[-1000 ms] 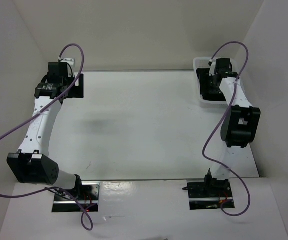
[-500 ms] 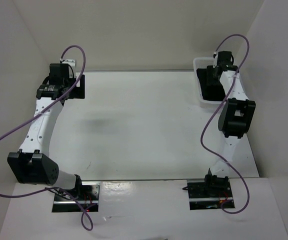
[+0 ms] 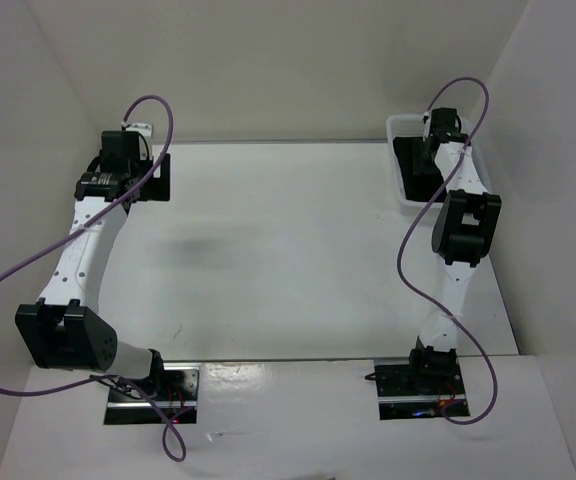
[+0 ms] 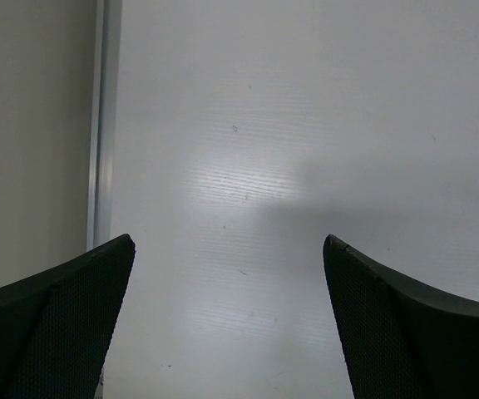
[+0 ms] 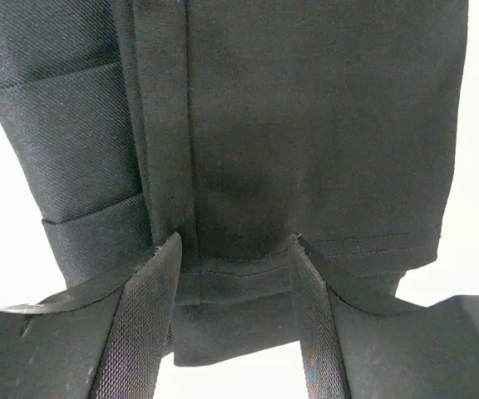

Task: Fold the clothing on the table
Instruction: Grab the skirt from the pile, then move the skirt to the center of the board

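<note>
At the far right corner of the table (image 3: 268, 250), a white plastic basket (image 3: 396, 125) sits close to the far wall and the right wall (image 3: 558, 150). The clothing (image 3: 410, 170) lies inside it as a dark mass, well apart from the bare middle of the tabletop. The right arm (image 3: 463, 225) reaches over the basket's near rim, so little room shows around it on that side.

From the right wrist, the right gripper (image 5: 233, 249) is half closed on the garment. Black twill fills the gap, and the fingers (image 5: 144, 324) press on it from both sides. A stitched hem crosses between the tips, a long seam runs away from them, and folded layers stack on the left. Bright white shows past both side edges of the cloth.

Across the table, the left arm (image 3: 83, 250) stretches to the far left corner. The left gripper (image 4: 227, 241) stands spread wide with nothing between its fingers, over bare white surface just beside the grey metal rail (image 4: 98, 125). The far wall (image 4: 32, 125) rises right behind that rail. Between the two arms the tabletop lies broad and flat, and purple cables (image 3: 413, 270) loop beside each arm.
</note>
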Tool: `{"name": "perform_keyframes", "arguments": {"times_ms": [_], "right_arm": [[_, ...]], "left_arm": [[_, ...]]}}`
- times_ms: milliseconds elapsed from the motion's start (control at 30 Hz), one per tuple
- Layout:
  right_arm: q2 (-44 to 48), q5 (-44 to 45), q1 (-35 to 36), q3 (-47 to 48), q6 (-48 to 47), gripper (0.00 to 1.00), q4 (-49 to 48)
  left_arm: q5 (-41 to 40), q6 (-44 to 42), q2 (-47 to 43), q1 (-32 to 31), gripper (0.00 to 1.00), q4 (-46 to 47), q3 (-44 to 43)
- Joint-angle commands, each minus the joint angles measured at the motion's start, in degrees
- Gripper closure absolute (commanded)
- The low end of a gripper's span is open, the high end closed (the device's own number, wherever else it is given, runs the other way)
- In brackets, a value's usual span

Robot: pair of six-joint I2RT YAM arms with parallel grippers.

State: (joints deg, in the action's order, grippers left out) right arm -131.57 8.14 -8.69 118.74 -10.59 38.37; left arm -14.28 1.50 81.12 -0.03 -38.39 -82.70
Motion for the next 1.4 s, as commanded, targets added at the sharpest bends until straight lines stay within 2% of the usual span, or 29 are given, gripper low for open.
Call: {"name": "perform_keyframes", "arguments": {"times_ms": [0,233,367,400,467,500,533,767,933,1000,1033,1133,1167,1267,1300,1367], "right_arm": [[-0.53,0.21,-0.80,3.08,-0.75,0.41,0.74],[-1.06,-1.37,-0.80,3.61,-0.75,0.51,1.27],[-1.06,-2.51,-0.80,3.61,-1.28,0.70,1.27],[-1.06,-2.52,-0.80,3.61,-1.28,0.80,1.88],[-1.58,-3.57,-0.80,3.61,-1.28,0.88,1.88],[-1.59,-3.57,-0.80,3.08,-1.28,0.98,2.41],[-1.59,-4.18,-0.80,3.08,-1.28,1.00,2.41],[3.50,-5.32,-0.80,4.92,-1.80,1.00,3.55],[14.55,-12.42,-0.80,12.64,-1.28,1.00,7.23],[18.35,-16.21,-0.80,20.79,-0.23,1.00,10.13],[19.67,-18.14,-0.80,21.79,-0.22,1.00,10.93],[28.89,-26.65,2.43,17.68,-2.15,1.00,9.97],[33.26,-35.30,3.23,14.97,-2.68,1.00,9.97],[39.44,-48.61,7.87,7.77,-3.30,1.00,8.66],[42.33,-55.88,9.29,6.61,-3.30,1.00,8.65],[42.89,-63.47,10.36,4.94,-3.91,0.97,9.18]], "left_arm": [[-0.48,-0.88,-1.41,0.82,0.00,2.00,0.43],[-0.48,-0.88,-0.88,0.82,0.00,2.00,-0.10],[-0.48,-0.88,-0.88,0.82,0.00,2.00,-0.10],[-0.48,-0.88,-0.88,0.82,0.00,2.00,-0.10],[-0.48,-0.88,-0.88,0.82,0.00,2.00,-0.10],[-0.48,-0.88,-0.88,0.82,0.00,2.00,-0.10],[0.04,-0.88,-0.88,0.82,0.00,2.00,0.42],[0.05,-0.88,-1.41,0.82,0.00,1.48,0.43],[0.05,-1.41,-2.46,0.82,0.00,0.96,-0.62],[0.05,-1.41,-3.77,0.82,0.00,0.95,-0.62],[0.05,-1.41,-3.78,0.82,0.00,0.95,-0.62],[0.05,-1.94,-7.10,0.82,0.00,-0.10,-0.62],[0.05,-1.94,-7.90,0.82,0.00,-0.10,-0.62],[-0.48,-2.55,-11.33,2.22,0.00,-1.42,-0.01],[-0.48,-2.55,-12.29,2.93,0.00,-1.42,1.64],[2.06,-2.55,-15.02,4.42,0.00,-1.42,3.32]]}}
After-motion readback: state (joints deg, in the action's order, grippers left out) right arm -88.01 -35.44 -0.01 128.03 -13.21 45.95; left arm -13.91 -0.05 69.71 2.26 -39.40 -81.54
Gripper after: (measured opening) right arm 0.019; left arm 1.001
